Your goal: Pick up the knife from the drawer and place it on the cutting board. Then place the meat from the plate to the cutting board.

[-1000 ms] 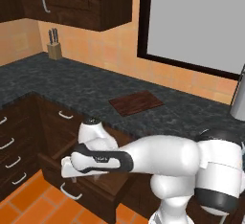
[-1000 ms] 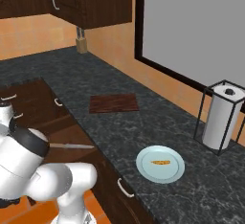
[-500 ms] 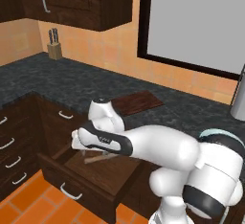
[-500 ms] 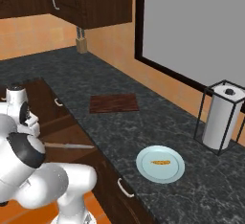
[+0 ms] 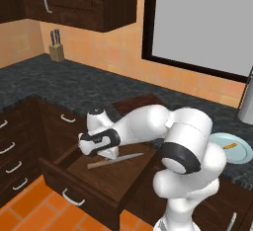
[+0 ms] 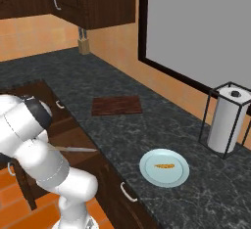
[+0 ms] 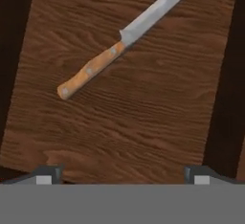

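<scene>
One knife [image 7: 127, 35], one open drawer [image 5: 111, 178], one cutting board [image 6: 116, 105], one plate [image 6: 164, 167], one meat lump [image 6: 164, 165], one paper-towel roll [image 6: 226, 122], one knife block [image 5: 57, 52].

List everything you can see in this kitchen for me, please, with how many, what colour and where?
knife: one, grey blade, pale brown handle, flat in the open drawer
drawer: one, dark brown, pulled out
cutting board: one, reddish-brown, on the counter
plate: one, pale blue-white, on the counter
meat: one, orange-yellow, on the plate
paper towel roll: one, white, in a black stand
knife block: one, tan, by the wall
gripper: one, dark tips, open above the drawer
</scene>
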